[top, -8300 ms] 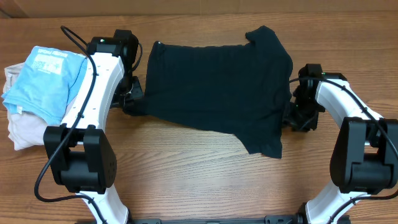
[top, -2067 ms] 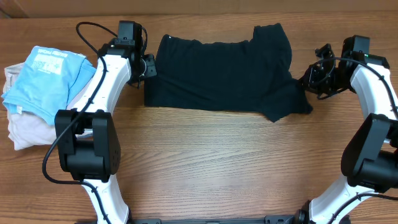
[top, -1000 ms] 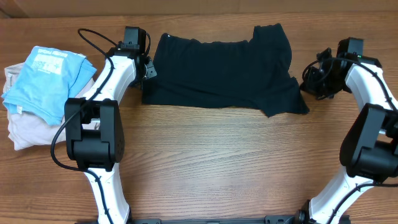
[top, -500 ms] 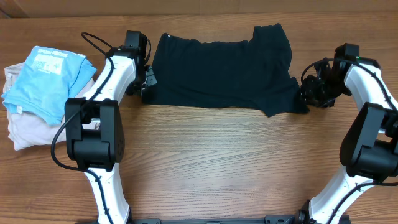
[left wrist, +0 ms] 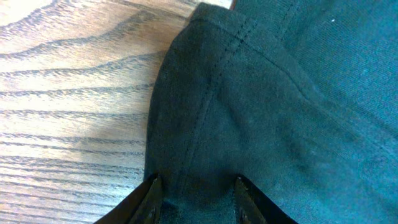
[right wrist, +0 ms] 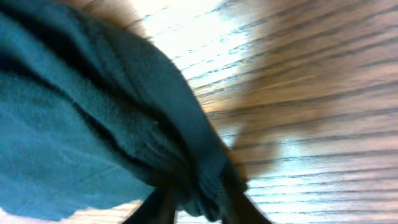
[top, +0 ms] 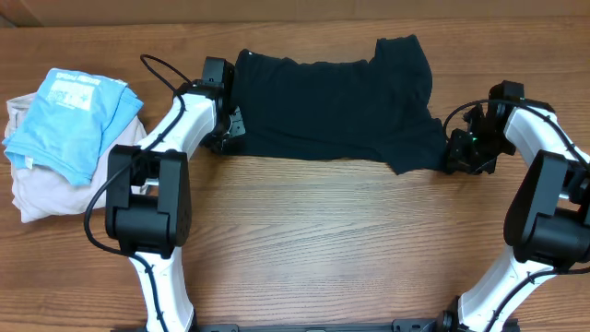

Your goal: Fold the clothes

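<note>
On the table (top: pixel 323 249), toward its far edge, the clothes (top: pixel 327 106) lay flat: one black garment, a wide band with a flap sticking out at its far right corner. At the clothes' near left corner we saw the left gripper (left wrist: pixel 197 198), fingers (left wrist: pixel 151 194) partly apart, straddling the stitched hem with fabric filling the gap. We couldn't tell whether it actually pinched. At the clothes' near right tip, the right gripper (right wrist: pixel 198 210) was clamped on a bunched wad of the fabric. Well left of the clothes, a light blue shirt (top: pixel 69 124) sat on a beige garment (top: pixel 32 194). Its white printed patch (top: pixel 74 90) carried print too small for us to read.
</note>
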`<state>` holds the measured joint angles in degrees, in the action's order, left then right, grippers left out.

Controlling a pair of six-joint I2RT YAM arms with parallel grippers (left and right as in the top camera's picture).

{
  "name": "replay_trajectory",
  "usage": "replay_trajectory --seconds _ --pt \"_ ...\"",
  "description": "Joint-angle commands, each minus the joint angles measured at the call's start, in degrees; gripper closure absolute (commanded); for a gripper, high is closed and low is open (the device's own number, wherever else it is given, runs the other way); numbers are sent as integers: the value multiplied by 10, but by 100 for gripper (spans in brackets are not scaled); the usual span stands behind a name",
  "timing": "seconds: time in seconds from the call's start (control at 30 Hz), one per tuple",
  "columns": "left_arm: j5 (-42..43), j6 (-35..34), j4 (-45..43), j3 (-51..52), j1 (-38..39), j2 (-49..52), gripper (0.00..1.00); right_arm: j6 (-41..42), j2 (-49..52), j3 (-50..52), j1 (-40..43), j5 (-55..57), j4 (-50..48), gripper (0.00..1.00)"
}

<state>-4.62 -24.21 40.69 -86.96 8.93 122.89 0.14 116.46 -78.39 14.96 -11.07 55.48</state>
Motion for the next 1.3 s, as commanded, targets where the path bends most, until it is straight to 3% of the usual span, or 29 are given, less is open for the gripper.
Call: replay_trajectory --seconds 0.0,0.07,0.2,0.37,0.53,0.73,1.27 --pt "-20 11 -23 47 0 20 60 -1 2 13 -2 6 -3 90" --pt "-30 11 -35 54 0 20 60 -1 2 13 -2 8 -3 96" --pt "-28 11 -40 54 0 20 64 10 2 13 -2 52 3 96" --pt "-31 19 -12 54 0 20 85 52 2 13 2 110 9 96" --pt "-32 9 64 56 0 20 96 55 2 13 3 112 18 96" --pt "-80 -47 161 73 -2 20 96 113 2 13 13 181 71 96" --pt "-78 -56 209 125 -17 18 96 124 -22 13 21 151 144 96"
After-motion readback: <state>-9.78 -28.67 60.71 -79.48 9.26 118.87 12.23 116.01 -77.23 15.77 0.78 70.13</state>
